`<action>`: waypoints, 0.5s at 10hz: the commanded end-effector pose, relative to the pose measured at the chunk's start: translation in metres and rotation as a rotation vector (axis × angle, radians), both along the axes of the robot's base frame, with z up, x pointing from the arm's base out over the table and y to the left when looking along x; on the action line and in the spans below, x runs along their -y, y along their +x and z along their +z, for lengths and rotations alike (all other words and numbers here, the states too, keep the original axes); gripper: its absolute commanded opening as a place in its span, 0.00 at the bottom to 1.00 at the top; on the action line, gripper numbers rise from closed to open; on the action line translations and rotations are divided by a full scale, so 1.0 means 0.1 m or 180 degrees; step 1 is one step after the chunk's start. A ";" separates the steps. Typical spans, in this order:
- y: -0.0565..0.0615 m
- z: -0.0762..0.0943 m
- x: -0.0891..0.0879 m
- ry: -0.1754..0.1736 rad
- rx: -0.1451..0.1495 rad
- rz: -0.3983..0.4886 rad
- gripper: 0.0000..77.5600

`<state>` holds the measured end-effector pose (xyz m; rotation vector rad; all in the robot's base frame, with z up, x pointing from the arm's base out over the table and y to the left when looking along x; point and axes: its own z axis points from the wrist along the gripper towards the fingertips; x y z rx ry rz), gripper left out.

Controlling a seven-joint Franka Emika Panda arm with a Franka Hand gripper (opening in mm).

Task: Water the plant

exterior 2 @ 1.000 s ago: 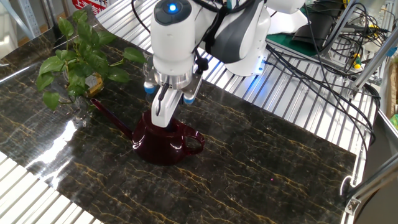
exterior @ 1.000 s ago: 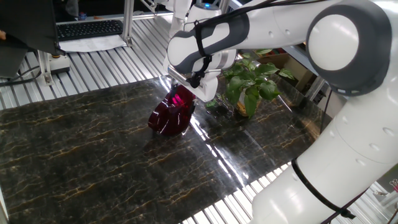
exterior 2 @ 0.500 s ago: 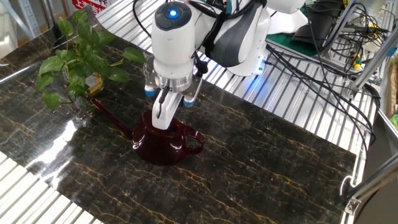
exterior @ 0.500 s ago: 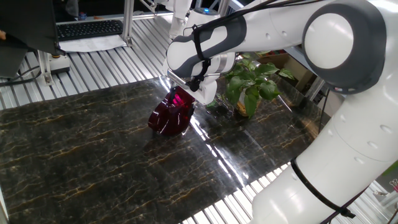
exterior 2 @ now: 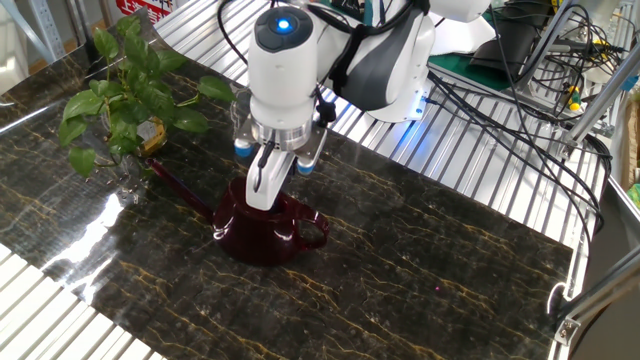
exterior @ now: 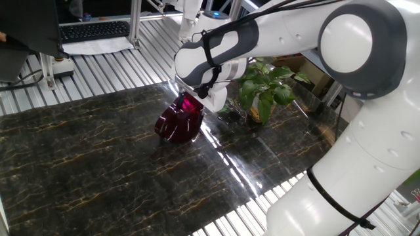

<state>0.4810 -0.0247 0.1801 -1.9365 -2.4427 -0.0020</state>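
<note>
1. The plant (exterior 2: pixel 125 100) sits at the worktop's (exterior 2: pixel 420 260) left end, spout tip near it.
2. Pincer (exterior 2: pixel 262 190) is at the watering can's (exterior 2: pixel 265 228) rim; whether it is closed on it cannot be told.
3. Grasping step, I'd say; next up: close if not yet closed, lift, tilt toward the leaves.

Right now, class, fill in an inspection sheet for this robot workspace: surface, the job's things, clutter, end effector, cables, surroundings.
Surface: dark marble-patterned table, glossy, with glare near the plant.
Job's things: plant, upright at the table's corner; red watering can standing on the table, spout pointing toward the plant.
Clutter: nothing seen on the table besides these.
End effector: end effector reaching down into the top of the watering can; whether the fingers are closed on it cannot be told.
Cables: black bundle trailing off the table edge behind the arm.
Surroundings: keyboard on a bench beyond the table; slatted metal flooring.
</note>
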 end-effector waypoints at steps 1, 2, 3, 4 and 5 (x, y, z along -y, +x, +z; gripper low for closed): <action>0.01 0.02 -0.01 -0.0017 0.0005 -0.0010 1.00; 0.01 0.02 -0.01 -0.0022 -0.0002 0.0000 1.00; 0.01 0.02 -0.01 -0.0022 -0.0002 0.0000 1.00; 0.01 0.02 0.00 -0.0027 -0.0010 0.0012 1.00; 0.02 0.03 0.02 -0.0024 -0.0021 0.0013 1.00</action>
